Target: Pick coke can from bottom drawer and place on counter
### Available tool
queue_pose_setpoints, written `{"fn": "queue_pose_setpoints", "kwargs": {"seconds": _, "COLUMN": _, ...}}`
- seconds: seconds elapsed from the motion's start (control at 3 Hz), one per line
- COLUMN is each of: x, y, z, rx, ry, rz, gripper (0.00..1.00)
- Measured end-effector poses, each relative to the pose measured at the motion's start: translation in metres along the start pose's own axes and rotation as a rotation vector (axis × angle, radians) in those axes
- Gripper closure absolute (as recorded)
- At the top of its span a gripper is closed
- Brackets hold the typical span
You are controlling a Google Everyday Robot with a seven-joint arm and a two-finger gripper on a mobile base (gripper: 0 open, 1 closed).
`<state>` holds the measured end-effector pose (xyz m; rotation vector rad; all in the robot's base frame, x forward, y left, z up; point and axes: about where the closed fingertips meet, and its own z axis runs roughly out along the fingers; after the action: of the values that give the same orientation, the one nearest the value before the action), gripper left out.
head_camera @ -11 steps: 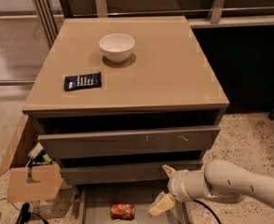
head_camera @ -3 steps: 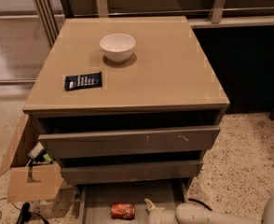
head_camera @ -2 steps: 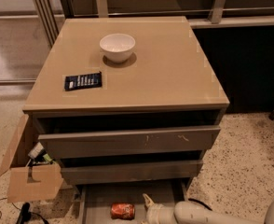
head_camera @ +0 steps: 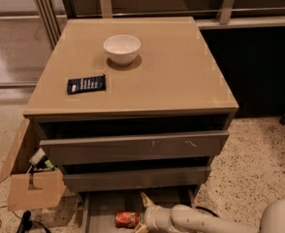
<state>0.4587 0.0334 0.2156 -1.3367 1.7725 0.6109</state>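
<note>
The coke can (head_camera: 126, 219) lies on its side on the grey floor of the bottom drawer (head_camera: 102, 212), which is pulled out at the bottom of the view. My gripper (head_camera: 142, 213) is low in that drawer, just right of the can, coming in from the right. It is open, with one cream finger (head_camera: 145, 199) behind the can's right end and the other near the frame's bottom edge. The counter (head_camera: 171, 76) is the beige top of the cabinet above.
A white bowl (head_camera: 121, 48) and a flat dark packet (head_camera: 86, 84) sit on the counter. The two upper drawers (head_camera: 133, 147) stand slightly open above the gripper. An open cardboard box (head_camera: 31, 186) and cables are on the floor at the left.
My gripper has moved left along the bottom drawer and now reaches the can's right end. The can has not moved.
</note>
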Motion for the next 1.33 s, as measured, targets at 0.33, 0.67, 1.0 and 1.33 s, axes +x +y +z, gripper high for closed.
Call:
{"fn": "queue_pose_setpoints", "kwargs": {"seconds": 0.33, "x": 0.007, "y": -0.016, "z": 0.02, "rx": -0.01, "ry": 0.018, "rz": -0.114, "gripper": 0.0}}
{"fn": "queue_pose_setpoints", "kwargs": {"seconds": 0.67, "x": 0.015, "y": -0.025, "z": 0.03, "rx": -0.064, "ry": 0.043, "rz": -0.221, "gripper": 0.0}}
{"fn": "queue_pose_setpoints", "kwargs": {"seconds": 1.0, "x": 0.022, "y": -0.026, "z": 0.033, "rx": -0.133, "ry": 0.055, "rz": -0.278, "gripper": 0.0}}
{"fn": "queue_pose_setpoints", "kwargs": {"seconds": 1.33, "x": 0.021, "y": -0.025, "z": 0.033, "rx": -0.142, "ry": 0.045, "rz": -0.279, "gripper": 0.0}}
